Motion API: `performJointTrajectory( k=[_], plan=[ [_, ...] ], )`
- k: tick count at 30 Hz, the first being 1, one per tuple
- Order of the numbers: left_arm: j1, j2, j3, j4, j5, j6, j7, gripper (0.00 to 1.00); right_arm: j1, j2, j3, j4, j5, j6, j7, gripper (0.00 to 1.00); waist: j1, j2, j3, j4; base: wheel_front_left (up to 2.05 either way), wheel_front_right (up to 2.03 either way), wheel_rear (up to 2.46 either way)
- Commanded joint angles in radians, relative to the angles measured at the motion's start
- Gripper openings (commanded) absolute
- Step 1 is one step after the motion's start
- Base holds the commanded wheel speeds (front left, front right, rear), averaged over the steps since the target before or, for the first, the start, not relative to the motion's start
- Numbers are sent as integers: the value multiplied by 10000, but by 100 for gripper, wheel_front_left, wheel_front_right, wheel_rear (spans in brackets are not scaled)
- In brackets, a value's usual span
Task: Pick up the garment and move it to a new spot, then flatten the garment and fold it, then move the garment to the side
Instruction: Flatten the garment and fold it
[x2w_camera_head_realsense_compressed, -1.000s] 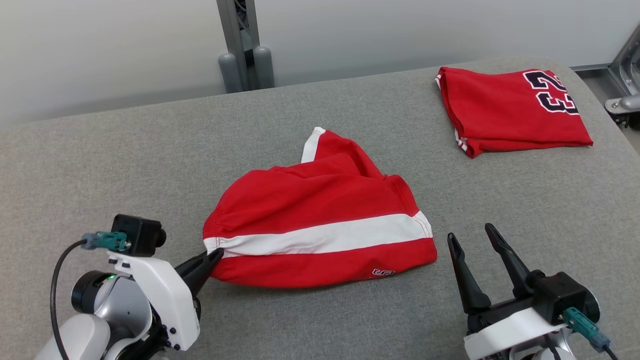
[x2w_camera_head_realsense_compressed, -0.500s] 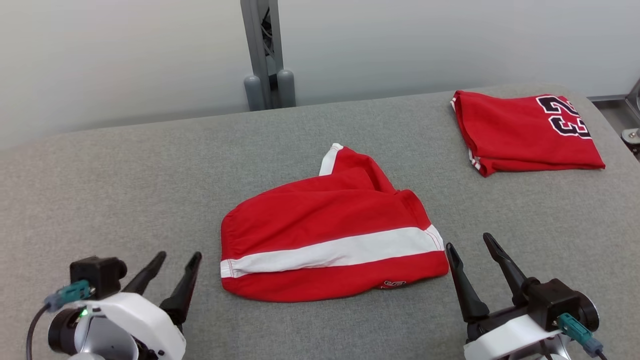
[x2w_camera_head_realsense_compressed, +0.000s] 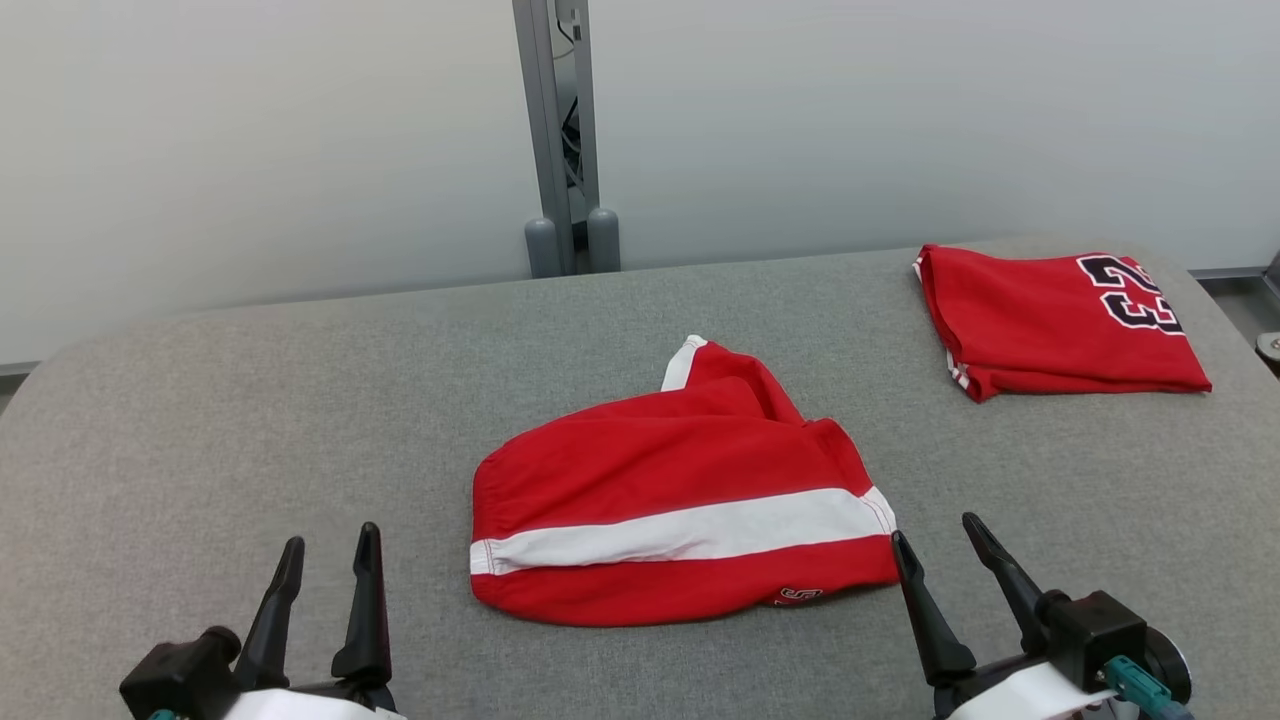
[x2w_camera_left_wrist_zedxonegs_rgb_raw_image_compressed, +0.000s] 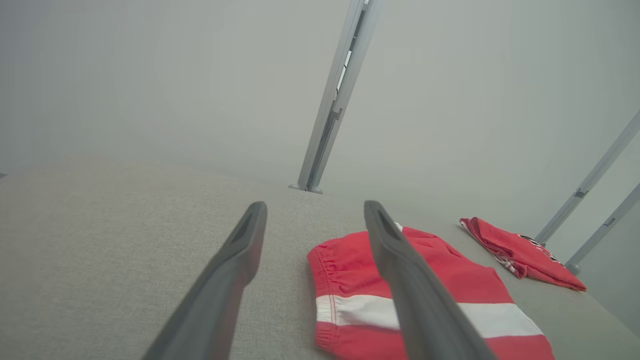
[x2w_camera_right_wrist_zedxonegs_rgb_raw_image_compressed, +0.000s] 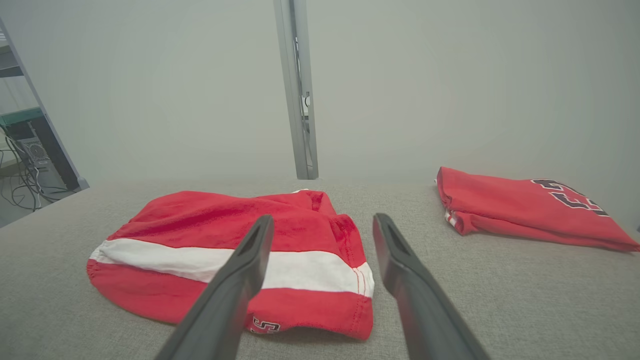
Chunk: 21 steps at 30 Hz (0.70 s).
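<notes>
The garment (x2w_camera_head_realsense_compressed: 660, 470), red shorts with a white stripe, lies loosely folded in the middle of the grey padded table (x2w_camera_head_realsense_compressed: 250, 400); one white-edged corner sticks up at its far side. My left gripper (x2w_camera_head_realsense_compressed: 331, 540) is open at the lower left, a hand's width clear of the garment's left edge. In the left wrist view the left gripper (x2w_camera_left_wrist_zedxonegs_rgb_raw_image_compressed: 315, 206) is open over bare table, and the garment (x2w_camera_left_wrist_zedxonegs_rgb_raw_image_compressed: 450, 270) lies to its right. My right gripper (x2w_camera_head_realsense_compressed: 934, 530) is open beside the garment's right hem. The right gripper (x2w_camera_right_wrist_zedxonegs_rgb_raw_image_compressed: 324, 219) points past the garment (x2w_camera_right_wrist_zedxonegs_rgb_raw_image_compressed: 200, 220).
A second red garment with a dark number on it (x2w_camera_head_realsense_compressed: 1050, 320) lies folded at the table's far right corner. A grey metal post (x2w_camera_head_realsense_compressed: 560, 140) stands behind the table against a pale wall. Bare table stretches to the left.
My left gripper has let go of the garment's left edge, opened and drawn back to the lower left. The head camera has tilted up. The right gripper stays open.
</notes>
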Motion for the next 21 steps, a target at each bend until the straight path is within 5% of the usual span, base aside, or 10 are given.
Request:
performJointTrajectory(
  k=[1,12,21],
  plan=[
    [176,-125,151,-20,239,140,-130,100,146,-52,7,37,59,-3,-1,100,0,-1,-129,12,0,0,0],
    [868,-835,187,238,3670,335,-256,100,449,-53,-40,31,25,-3,-1,100,0,-1,-438,-45,0,0,0],
    [1155,-1523,927,506,4648,-78,-259,100,532,-52,-100,-65,31,-3,-1,100,0,-1,-447,-88,0,0,0]
  ],
)
